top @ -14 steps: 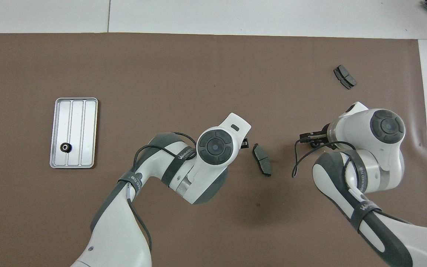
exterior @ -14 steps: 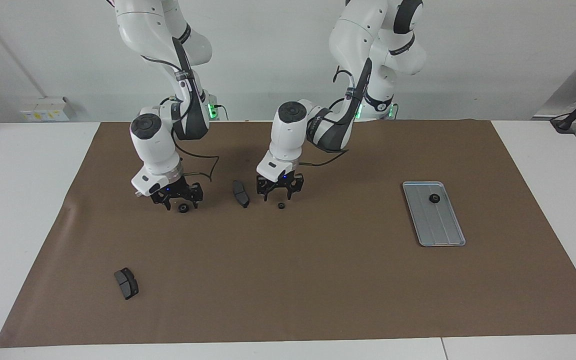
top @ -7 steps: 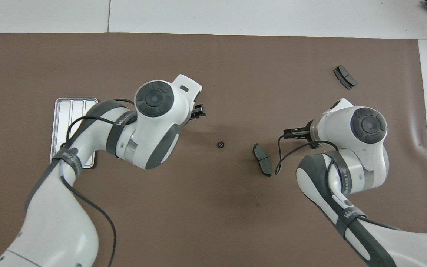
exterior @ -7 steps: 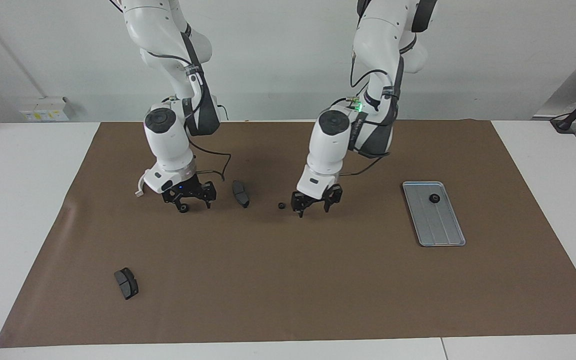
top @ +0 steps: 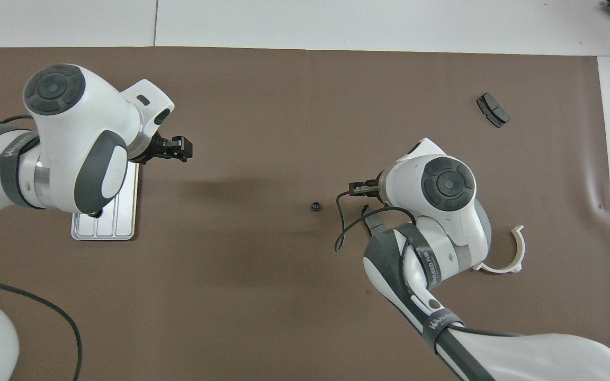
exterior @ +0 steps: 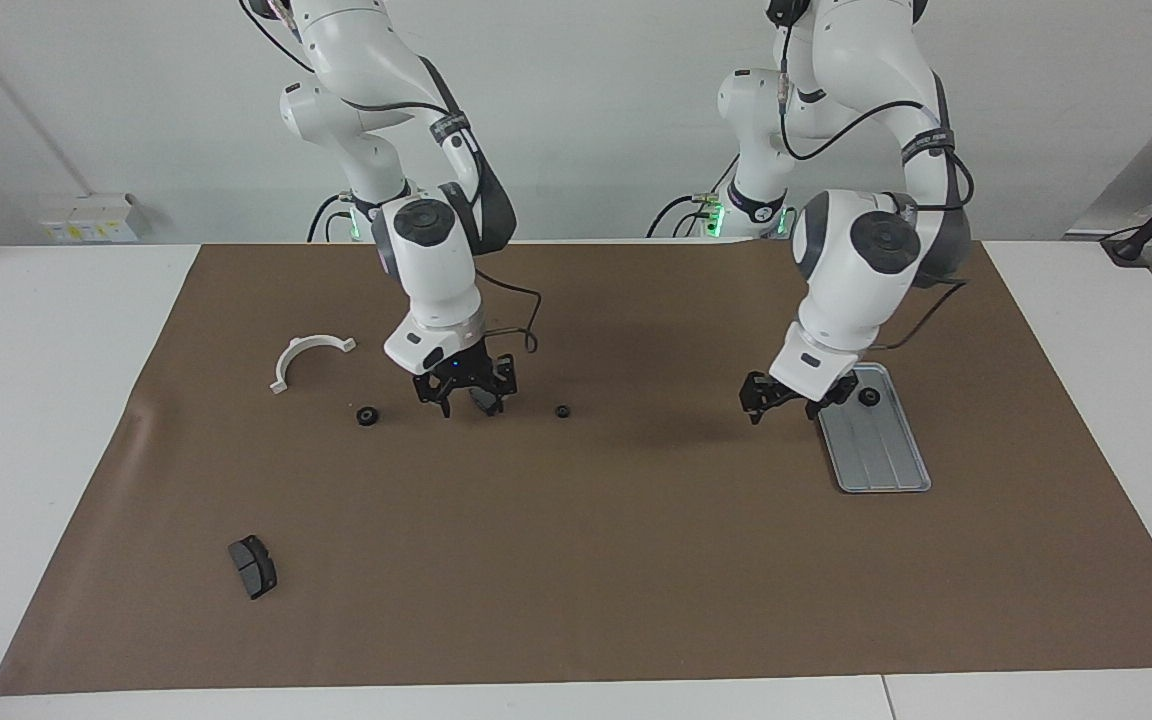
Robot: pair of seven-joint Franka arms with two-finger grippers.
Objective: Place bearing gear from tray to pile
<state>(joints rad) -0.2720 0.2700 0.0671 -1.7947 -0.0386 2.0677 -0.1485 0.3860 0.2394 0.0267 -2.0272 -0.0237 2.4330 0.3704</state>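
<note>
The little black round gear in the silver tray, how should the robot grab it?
Judging by its pose, from straight above. The small black round bearing gear lies flat on the ridged silver-grey metal tray, at the end nearer the robots, so fingers should pinch its outer rim on two opposite sides. The left hand hovers beside it, best placed.

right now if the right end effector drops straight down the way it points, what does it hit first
Probably the bare brown mat, directly under the right end effector; the gap between them is unclear.
</note>
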